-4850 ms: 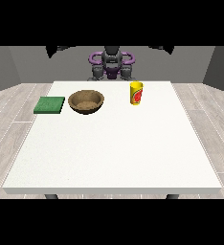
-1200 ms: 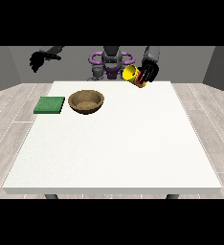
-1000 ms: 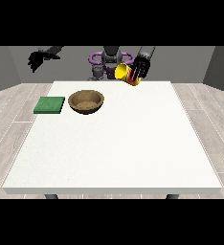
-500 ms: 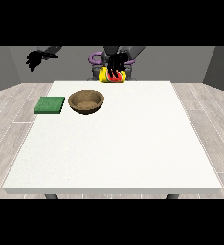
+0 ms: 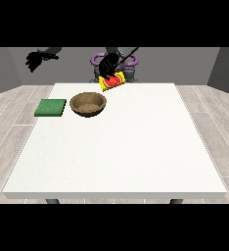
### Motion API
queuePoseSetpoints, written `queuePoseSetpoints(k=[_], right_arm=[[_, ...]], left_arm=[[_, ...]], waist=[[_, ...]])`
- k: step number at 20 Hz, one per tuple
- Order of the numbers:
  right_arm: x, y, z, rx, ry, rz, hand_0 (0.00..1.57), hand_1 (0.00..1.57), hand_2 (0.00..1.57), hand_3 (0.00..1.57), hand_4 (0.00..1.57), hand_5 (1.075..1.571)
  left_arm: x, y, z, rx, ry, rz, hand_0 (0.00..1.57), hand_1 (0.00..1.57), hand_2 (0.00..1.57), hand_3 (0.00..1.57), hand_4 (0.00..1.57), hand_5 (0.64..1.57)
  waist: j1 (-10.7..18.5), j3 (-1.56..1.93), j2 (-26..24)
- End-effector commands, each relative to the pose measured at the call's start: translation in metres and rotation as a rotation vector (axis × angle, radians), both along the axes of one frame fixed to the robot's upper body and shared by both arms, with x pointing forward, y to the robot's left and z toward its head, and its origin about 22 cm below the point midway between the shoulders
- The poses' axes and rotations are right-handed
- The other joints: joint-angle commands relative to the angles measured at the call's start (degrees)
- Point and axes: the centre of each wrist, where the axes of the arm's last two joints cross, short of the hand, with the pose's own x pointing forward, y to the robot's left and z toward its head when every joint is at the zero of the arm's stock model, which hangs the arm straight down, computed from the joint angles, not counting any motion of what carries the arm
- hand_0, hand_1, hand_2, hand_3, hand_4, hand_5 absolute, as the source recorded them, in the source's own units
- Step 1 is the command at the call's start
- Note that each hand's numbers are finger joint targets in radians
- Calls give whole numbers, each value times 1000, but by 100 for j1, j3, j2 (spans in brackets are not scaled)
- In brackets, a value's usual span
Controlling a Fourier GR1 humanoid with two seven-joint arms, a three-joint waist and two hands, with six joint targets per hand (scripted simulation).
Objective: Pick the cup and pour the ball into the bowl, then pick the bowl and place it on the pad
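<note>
The hand at the view's right (image 5: 107, 64) is gripping the yellow cup (image 5: 112, 82), its fingers curled round the upper part, and is holding it in the air over the far edge of the white table (image 5: 121, 147). The cup is lying tilted well over, the red picture on its outside facing toward the camera and down to the left. It is hanging just to the right of and beyond the brown bowl (image 5: 88, 104), not touching it. The ball cannot be made out, whether in the cup or in the bowl.

The bowl is sitting upright on the far left part of the table, a little in from the far edge. Just to its left, apart from it, the green pad (image 5: 51, 107) is lying flat, close to the table's left edge.

The hand at the view's left (image 5: 35, 60) is hovering high beyond the far left corner of the table, over the floor rather than the tabletop, well apart from the pad and bowl. Its fingers are looking bent and holding nothing.

The whole near half of the table and its right side are lying open, from the bowl out to the near and right edges.
</note>
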Motion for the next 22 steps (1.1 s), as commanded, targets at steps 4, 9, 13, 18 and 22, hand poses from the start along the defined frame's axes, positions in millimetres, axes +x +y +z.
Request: queuePoseSetpoints(k=[4,9,13,18,22], right_arm=[[-9,-8,-3,-4,55,-4,0,0,0,0,0,1570],[-1,9,-10,32,89,-61,0,0,0,0,104,1565],[-6,10,-15,36,87,-109,0,0,0,0,251,1567],[4,17,-6,56,33,-126,0,0,0,0,364,1568],[23,46,-2,65,-21,-70,0,0,0,0,303,1568]], left_arm=[[-14,-11,-13,169,22,-56,1446,1446,1571,1571,1529,1129],[6,1,31,-312,39,20,1480,1480,1571,1571,1495,1222],[5,21,31,-852,79,178,1296,1296,1571,1571,1571,1156],[-7,51,14,-1438,125,275,558,558,0,0,891,1502],[-19,70,12,-1796,194,242,0,0,0,0,0,1550]], waist=[[199,-9,-306],[527,-32,-41],[867,-73,21],[999,-143,473],[747,-126,1051]])
